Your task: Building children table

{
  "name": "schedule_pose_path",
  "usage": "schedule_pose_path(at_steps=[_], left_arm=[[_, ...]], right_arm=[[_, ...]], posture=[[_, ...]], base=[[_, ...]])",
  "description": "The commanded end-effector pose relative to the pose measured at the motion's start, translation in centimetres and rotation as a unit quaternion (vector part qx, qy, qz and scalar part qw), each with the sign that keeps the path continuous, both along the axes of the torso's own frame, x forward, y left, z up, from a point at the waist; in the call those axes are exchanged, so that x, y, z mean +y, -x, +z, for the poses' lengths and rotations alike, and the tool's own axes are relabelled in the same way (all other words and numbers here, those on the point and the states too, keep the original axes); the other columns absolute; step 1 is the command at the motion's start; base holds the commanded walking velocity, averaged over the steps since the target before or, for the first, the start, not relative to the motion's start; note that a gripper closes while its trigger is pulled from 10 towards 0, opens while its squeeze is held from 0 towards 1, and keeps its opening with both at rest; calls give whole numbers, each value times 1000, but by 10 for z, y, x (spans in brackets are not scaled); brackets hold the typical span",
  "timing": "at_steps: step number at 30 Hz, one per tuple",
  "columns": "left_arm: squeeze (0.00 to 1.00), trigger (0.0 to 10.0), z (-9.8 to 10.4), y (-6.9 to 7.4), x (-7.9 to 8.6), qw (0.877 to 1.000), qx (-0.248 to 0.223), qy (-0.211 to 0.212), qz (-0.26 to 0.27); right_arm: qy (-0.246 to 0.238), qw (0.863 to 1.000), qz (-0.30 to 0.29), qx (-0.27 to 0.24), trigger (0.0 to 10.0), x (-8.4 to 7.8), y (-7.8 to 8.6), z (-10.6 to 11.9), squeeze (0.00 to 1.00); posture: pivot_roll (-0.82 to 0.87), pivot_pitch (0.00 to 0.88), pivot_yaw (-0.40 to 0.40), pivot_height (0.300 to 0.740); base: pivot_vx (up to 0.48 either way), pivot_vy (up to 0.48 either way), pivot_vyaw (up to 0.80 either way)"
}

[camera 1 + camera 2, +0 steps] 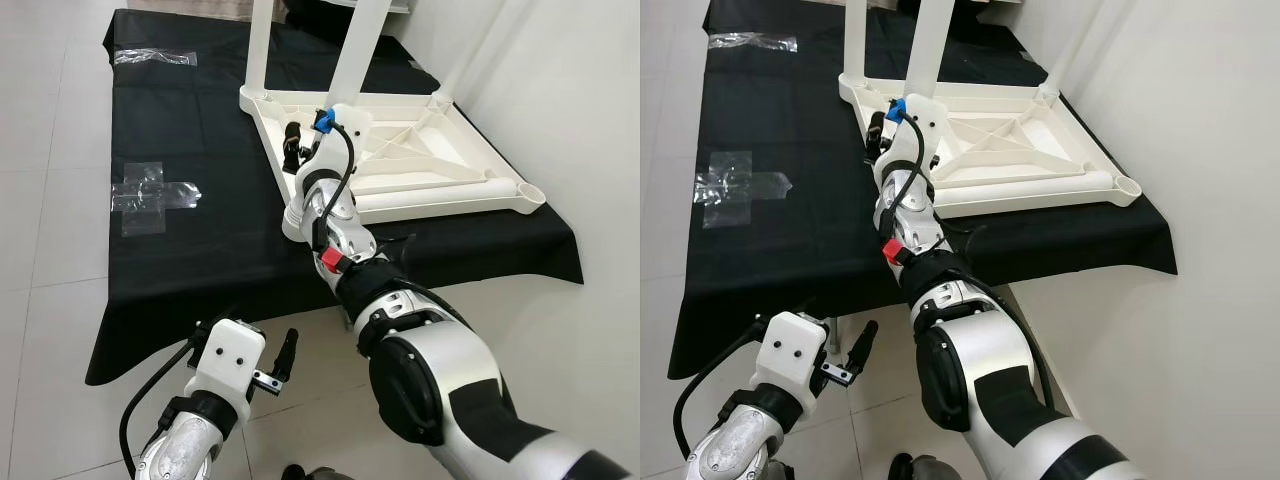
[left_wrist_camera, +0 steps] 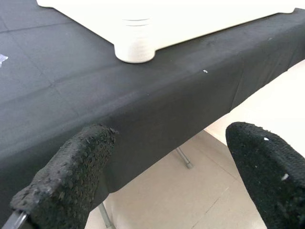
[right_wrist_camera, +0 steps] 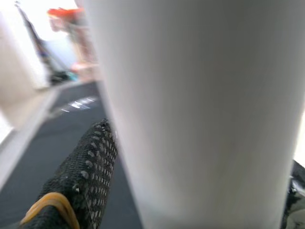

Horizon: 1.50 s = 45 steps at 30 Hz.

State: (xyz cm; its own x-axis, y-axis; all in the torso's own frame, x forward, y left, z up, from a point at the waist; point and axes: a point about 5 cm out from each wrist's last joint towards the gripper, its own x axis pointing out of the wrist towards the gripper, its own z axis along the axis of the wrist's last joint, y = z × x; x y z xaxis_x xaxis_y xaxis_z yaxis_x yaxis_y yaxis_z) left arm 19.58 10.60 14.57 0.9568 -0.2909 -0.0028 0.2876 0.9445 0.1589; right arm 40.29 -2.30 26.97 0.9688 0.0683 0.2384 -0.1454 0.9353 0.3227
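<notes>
One white table leg [image 3: 200,114] sits clasped between the right hand's [image 1: 293,143] fingers (left hand [image 1: 283,362] spread).

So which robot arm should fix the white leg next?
Probably the right. The right gripper is already up at the upturned table, fingers around a white leg. The left gripper hangs open below the table edge.

Upturned children's table [image 1: 420,165]: smooth, matt white plastic, ribbed underside, plain round legs [image 1: 358,50]. Table cloth [image 1: 190,240]: matt black fabric, creased at the front edge. Tape patch [image 1: 150,195]: clear, glossy, wrinkled. Pincer fingers [image 2: 71,176]: rough, knobbly black rubber. Floor [image 1: 50,250]: pale glossy tile.
</notes>
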Motion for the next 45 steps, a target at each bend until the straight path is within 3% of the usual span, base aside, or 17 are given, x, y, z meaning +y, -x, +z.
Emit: schedule_pose_path(at_steps=[1, 3, 6, 9, 12, 18, 23, 24, 25, 27, 30, 33, 34, 35, 37, 39, 45], left_arm=[[0, 10000, -6, 2, -4, 1000, 13, 2, -9], [0, 10000, -6, 2, -4, 1000, 13, 2, -9], [0, 10000, -6, 1, -3, 1000, 13, 3, -9], [0, 10000, -6, 0, -3, 1000, 12, 3, -8], [0, 10000, -6, 0, -3, 1000, 11, 2, -8], [0, 10000, -5, 2, -3, 1000, 11, 1, -7], [0, 10000, -5, 2, -3, 1000, 11, 0, -6], [0, 10000, -5, 2, -3, 1000, 11, 0, -6], [0, 10000, -5, 2, -3, 1000, 11, 0, -5], [0, 10000, -5, 2, -3, 1000, 11, 0, -4], [0, 10000, -5, 3, -4, 1000, 12, 2, -5], [0, 10000, -6, 3, -4, 1000, 12, 2, -5], [0, 10000, -6, 2, -4, 1000, 13, 3, -6], [0, 10000, -7, 2, -4, 1000, 14, 3, -7], [0, 10000, -7, 2, -3, 1000, 14, 3, -7], [0, 10000, -7, 1, -5, 1000, 14, 4, -9], [0, 10000, -6, 1, -4, 1000, 12, 0, -9]], right_arm=[[-17, 998, 45, -33, 10000, -17, -4, 2, 0], [-13, 992, 111, -52, 10000, -22, -5, 4, 0], [13, 939, 337, -67, 10000, -23, 0, 1, 0], [45, 900, 428, -70, 10000, -26, 5, -1, 0], [61, 875, 475, -73, 10000, -25, 9, -1, 0], [105, 758, 636, -104, 10000, 6, 31, 4, 0], [126, 727, 666, -112, 10000, 27, 40, 5, 0], [126, 727, 666, -112, 10000, 27, 40, 5, 0], [132, 728, 664, -114, 1059, 33, 41, 6, 0], [136, 727, 663, -115, 1059, 36, 42, 6, 0], [127, 841, 515, -102, 0, 41, 26, 16, 0], [128, 868, 468, -101, 0, 39, 21, 18, 0], [112, 923, 362, -71, 0, 29, 10, 16, 0], [108, 940, 319, -58, 0, 25, 6, 14, 0], [105, 948, 295, -50, 0, 22, 4, 13, 0], [69, 983, 168, 3, 0, 8, -5, 7, 0], [-8, 994, -64, 92, 0, -13, -7, -12, 0]], posture=[[157, 156, -241, 740], [149, 158, -237, 740], [147, 161, -239, 740], [151, 165, -241, 740], [151, 166, -241, 740], [168, 167, -245, 740], [168, 169, -247, 740], [168, 169, -247, 740], [165, 169, -248, 740], [165, 169, -248, 740], [163, 166, -249, 740], [160, 164, -247, 740], [151, 161, -243, 740], [151, 161, -243, 740], [149, 160, -242, 740], [146, 159, -240, 740], [153, 157, -237, 740]], base=[[0, 0, 0], [0, 0, 0], [0, 0, 0], [0, 0, 0], [0, 0, 0], [0, 0, 0], [0, 0, 0], [0, 0, 0], [0, 0, 0], [0, 0, 0], [0, 0, 0], [0, 0, 0], [0, 0, 0], [0, 0, 0], [0, 0, 0], [0, 0, 0], [0, 0, 0]])
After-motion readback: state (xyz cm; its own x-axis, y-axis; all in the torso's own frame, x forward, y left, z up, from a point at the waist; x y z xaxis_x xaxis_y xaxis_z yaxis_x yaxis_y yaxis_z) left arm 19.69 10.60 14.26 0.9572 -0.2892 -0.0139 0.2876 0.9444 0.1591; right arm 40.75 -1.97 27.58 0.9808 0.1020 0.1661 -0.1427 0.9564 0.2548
